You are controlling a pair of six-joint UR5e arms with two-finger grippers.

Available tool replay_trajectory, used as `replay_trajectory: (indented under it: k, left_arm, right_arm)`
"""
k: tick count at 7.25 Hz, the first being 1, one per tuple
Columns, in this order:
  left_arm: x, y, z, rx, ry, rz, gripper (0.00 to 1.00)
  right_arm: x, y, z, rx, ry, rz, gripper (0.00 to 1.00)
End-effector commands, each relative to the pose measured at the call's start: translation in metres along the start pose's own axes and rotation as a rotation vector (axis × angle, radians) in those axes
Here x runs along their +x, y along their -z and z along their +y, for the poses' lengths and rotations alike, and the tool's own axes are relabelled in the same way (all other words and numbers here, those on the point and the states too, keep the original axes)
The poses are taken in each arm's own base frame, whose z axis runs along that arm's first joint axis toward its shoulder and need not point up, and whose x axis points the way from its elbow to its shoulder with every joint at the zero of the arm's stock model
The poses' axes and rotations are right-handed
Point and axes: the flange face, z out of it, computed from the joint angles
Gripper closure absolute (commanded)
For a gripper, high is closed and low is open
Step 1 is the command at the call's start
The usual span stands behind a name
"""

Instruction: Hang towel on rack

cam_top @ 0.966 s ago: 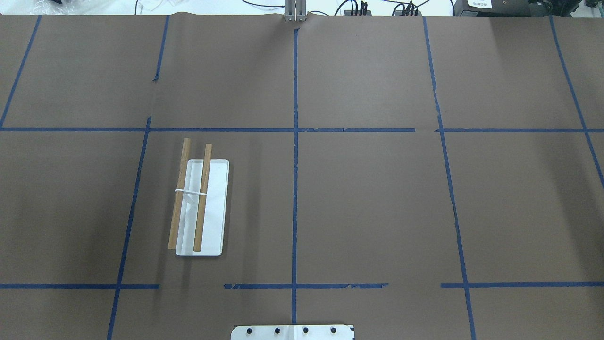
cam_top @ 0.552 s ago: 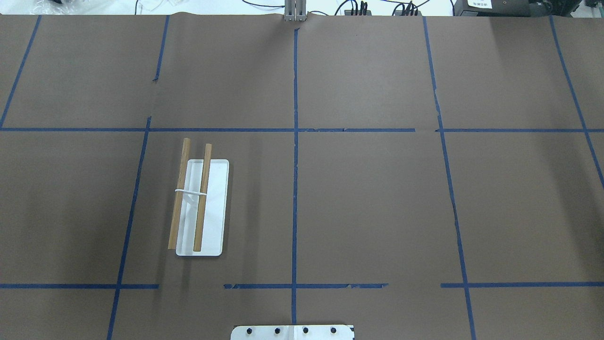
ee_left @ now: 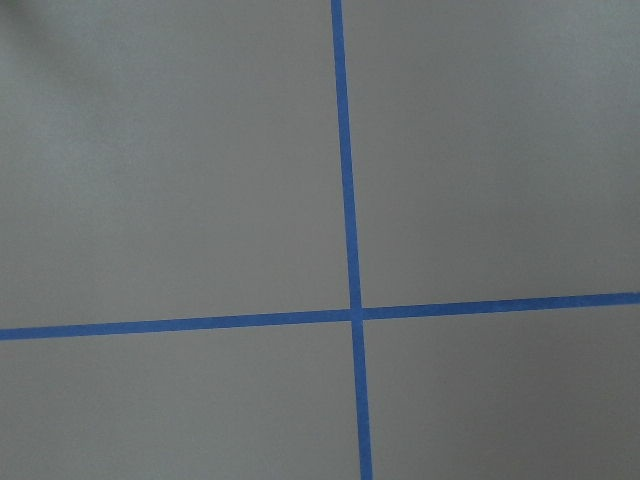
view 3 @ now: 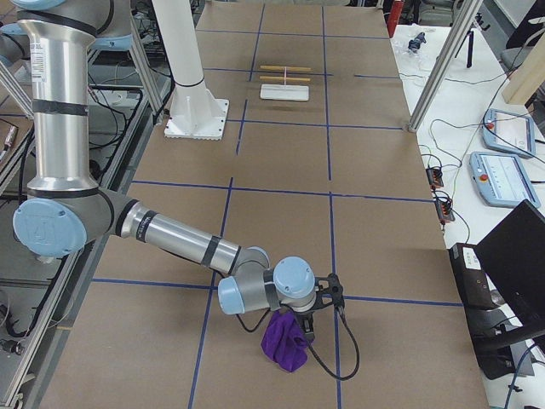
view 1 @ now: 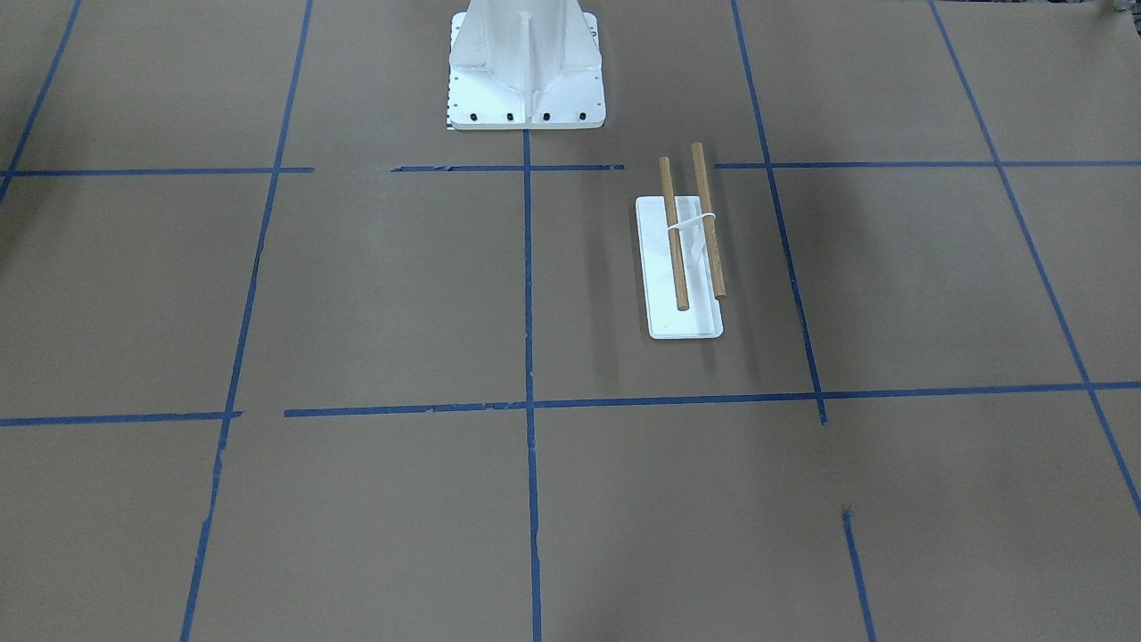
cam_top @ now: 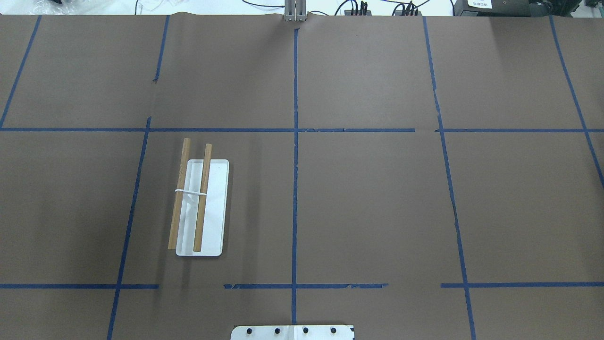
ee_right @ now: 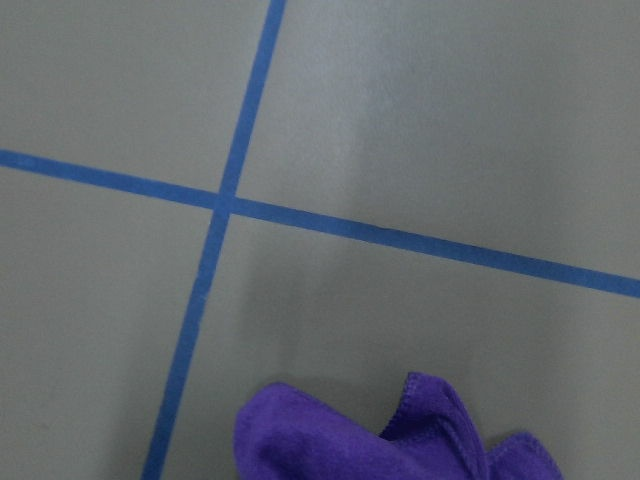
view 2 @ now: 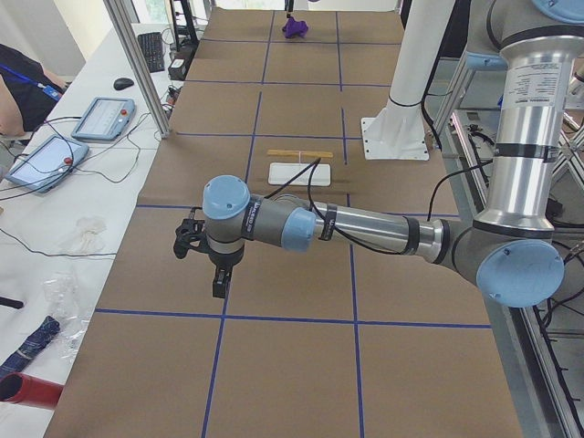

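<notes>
The towel (view 3: 283,345) is sitting in a crumpled purple bunch near the tabletop's end on the robot's right, about midway between the robot's edge and the operators' edge, directly under the right gripper (view 3: 305,328). The side view is not showing whether its fingers are pinching the cloth or standing apart, nor whether the bunch is resting on the brown paper or hanging just off it. The right wrist view is catching only the towel's top: plush, deep violet pile with a stitched hem curling along one fold.

Judging by that look, the towel is going to handle as light, limp and grippy rather than slick, with nothing in it to break. It will sag and fold wherever it is unsupported. Taking it by the hem or a corner seems best, so that it falls open as a sheet; a pinch in the middle of the lump would likely carry a wad that sits poorly on a bar.

The towel rack (cam_top: 200,208), a white tray base carrying two wooden bars (cam_top: 203,198), is standing well apart in the table's left half, about midway between the robot's edge and the operators' edge. The left gripper (view 2: 218,285) is pointing down over bare paper towards the left end; its state cannot be told.
</notes>
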Motion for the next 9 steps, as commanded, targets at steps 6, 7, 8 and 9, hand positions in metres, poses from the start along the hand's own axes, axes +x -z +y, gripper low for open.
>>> replay_trajectory:
  k: [6, 7, 8, 9]
  left_arm:
    - [0.008, 0.005, -0.001, 0.008, -0.006, 0.026, 0.00]
    - [0.008, 0.005, -0.001, 0.008, -0.006, 0.026, 0.00]
    - [0.008, 0.005, -0.001, 0.008, -0.006, 0.026, 0.00]
    - [0.008, 0.005, -0.001, 0.008, -0.006, 0.026, 0.00]
  right_arm:
    - [0.025, -0.060, 0.070, -0.137, 0.061, 0.037, 0.06]
    - [0.021, -0.062, 0.064, -0.138, 0.067, 0.034, 0.27]
    - [0.017, -0.059, 0.054, -0.126, 0.082, 0.030, 0.73]
    - [0.013, -0.057, 0.046, -0.115, 0.088, 0.024, 1.00]
